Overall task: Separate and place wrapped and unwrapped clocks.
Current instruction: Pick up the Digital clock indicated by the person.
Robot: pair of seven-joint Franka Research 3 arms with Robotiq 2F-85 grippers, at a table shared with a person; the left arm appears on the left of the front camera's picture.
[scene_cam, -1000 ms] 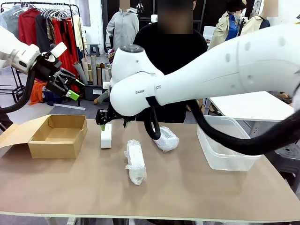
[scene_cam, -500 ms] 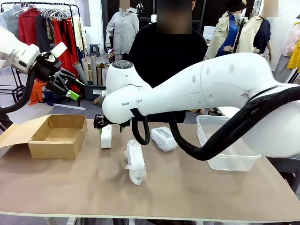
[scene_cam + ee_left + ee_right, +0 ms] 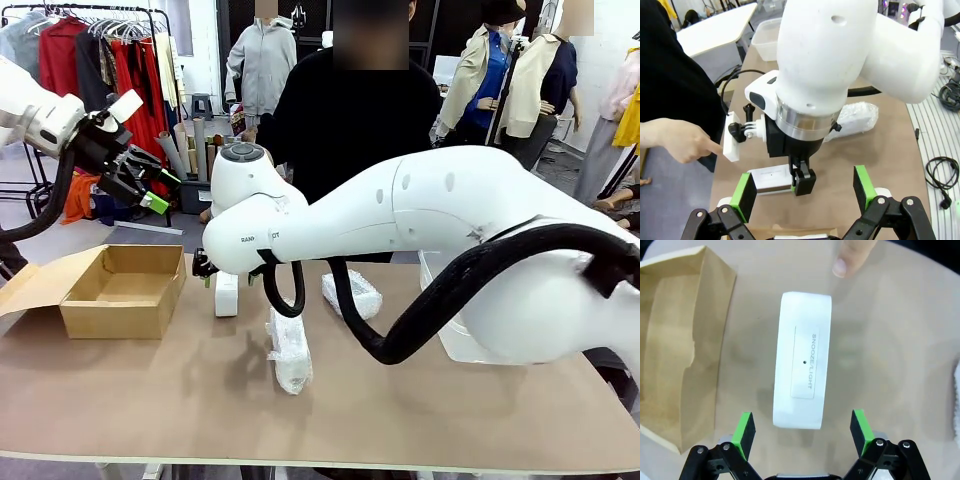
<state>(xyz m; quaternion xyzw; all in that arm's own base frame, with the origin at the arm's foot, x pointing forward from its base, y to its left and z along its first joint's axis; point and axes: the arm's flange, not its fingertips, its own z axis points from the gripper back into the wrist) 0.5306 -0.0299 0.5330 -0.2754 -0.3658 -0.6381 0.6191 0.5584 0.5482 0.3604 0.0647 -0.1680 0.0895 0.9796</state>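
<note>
The right arm reaches across the middle of the table point(image 3: 120, 400) to its left part. The right gripper point(image 3: 802, 430) hangs over the bare white clock point(image 3: 802, 375), which lies flat with its "SNOOZE/LIGHT" bar facing up. The fingers are spread wide, with a green pad point(image 3: 745, 432) on either side of the clock's near end, and they appear not to touch it. A person's fingertip point(image 3: 847, 257) points at the tabletop just beyond the clock's far end.

The open cardboard box point(image 3: 120, 290) sits just left of the clock. The long wrapped clock point(image 3: 290, 350) lies to the right of the clock and nearer the robot. The squat wrapped clock point(image 3: 352, 293) lies farther right, partly behind the arm's cable. The clear plastic bin point(image 3: 767, 42) stands at the right side of the table.

The left gripper point(image 3: 160, 192) is raised well above the box and holds nothing, its fingers wide apart. In its wrist view one wrapped bundle shows past the right arm, but I cannot tell which.
</note>
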